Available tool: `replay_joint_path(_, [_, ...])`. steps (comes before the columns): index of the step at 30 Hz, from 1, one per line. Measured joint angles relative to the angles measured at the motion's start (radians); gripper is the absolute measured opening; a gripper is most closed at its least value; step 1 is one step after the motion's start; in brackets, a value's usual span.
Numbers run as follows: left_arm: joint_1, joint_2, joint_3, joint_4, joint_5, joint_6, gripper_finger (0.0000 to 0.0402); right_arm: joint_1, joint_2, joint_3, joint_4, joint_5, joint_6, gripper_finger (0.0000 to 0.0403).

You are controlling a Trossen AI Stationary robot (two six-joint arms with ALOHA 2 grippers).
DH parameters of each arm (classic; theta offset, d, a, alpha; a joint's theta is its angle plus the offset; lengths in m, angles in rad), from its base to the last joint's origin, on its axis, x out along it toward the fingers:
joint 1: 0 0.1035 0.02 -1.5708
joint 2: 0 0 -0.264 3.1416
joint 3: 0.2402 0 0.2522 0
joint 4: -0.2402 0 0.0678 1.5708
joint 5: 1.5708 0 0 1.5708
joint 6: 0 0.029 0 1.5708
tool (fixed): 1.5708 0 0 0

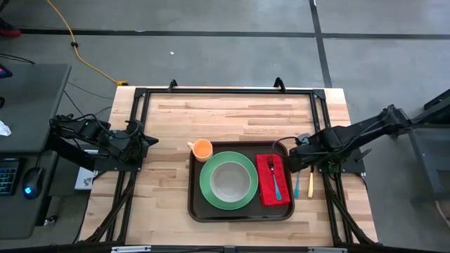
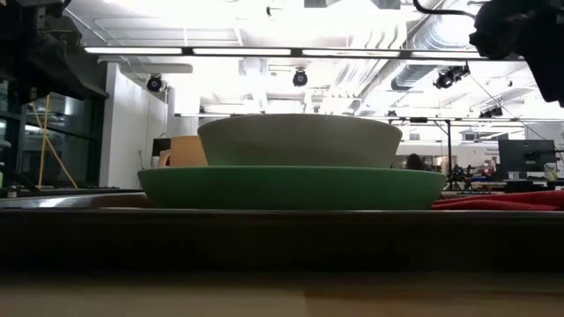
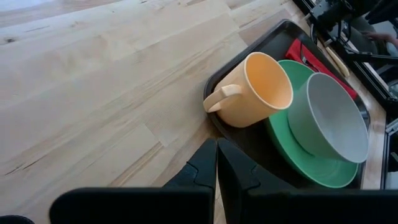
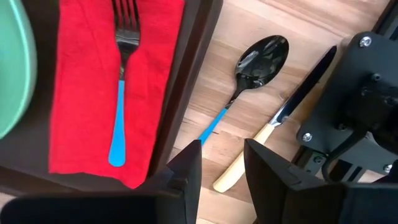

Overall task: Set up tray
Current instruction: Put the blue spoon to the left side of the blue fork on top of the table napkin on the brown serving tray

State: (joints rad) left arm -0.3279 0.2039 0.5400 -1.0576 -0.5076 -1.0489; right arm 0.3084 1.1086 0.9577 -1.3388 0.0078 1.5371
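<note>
Right gripper (image 4: 221,163), jaws parted and empty, hovers over the spoon (image 4: 252,78) and knife (image 4: 283,127) lying on the table just beside the tray (image 1: 196,211). Best to straddle the spoon's thin blue handle squarely, then close. Left gripper (image 3: 216,163), pinched shut, waits near the cup (image 3: 254,91)

No writing, label, brand mark, number or sign can be read in any view; none shows on the large dark brown rectangular plastic tray (image 1: 240,213) or on the things lying on it.
</note>
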Motion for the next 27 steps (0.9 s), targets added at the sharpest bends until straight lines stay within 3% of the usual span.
replay_joint_path(6, [0.0, 0.0, 0.0, 0.0, 0.0, 0.0, 0.0044, 0.0, 0.041, 0.0, 0.001, -0.007, -0.022, 0.0099])
replay_joint_path(14, [0.0, 0.0, 0.0, 0.0, 0.0, 0.0, 0.0044, 0.0, 0.044, -0.072, 0.038, -0.045, 0.092, 0.0098])
replay_joint_path(18, [0.0, 0.0, 0.0, -0.004, 0.0, 0.0, 0.0044, 0.0, 0.042, -0.173, 0.104, -0.124, 0.127, 0.0098])
replay_joint_path(27, [0.0, 0.0, 0.0, -0.025, 0.001, 0.0, 0.0044, 0.0, 0.042, -0.32, 0.392, -0.137, 0.192, 0.0098])
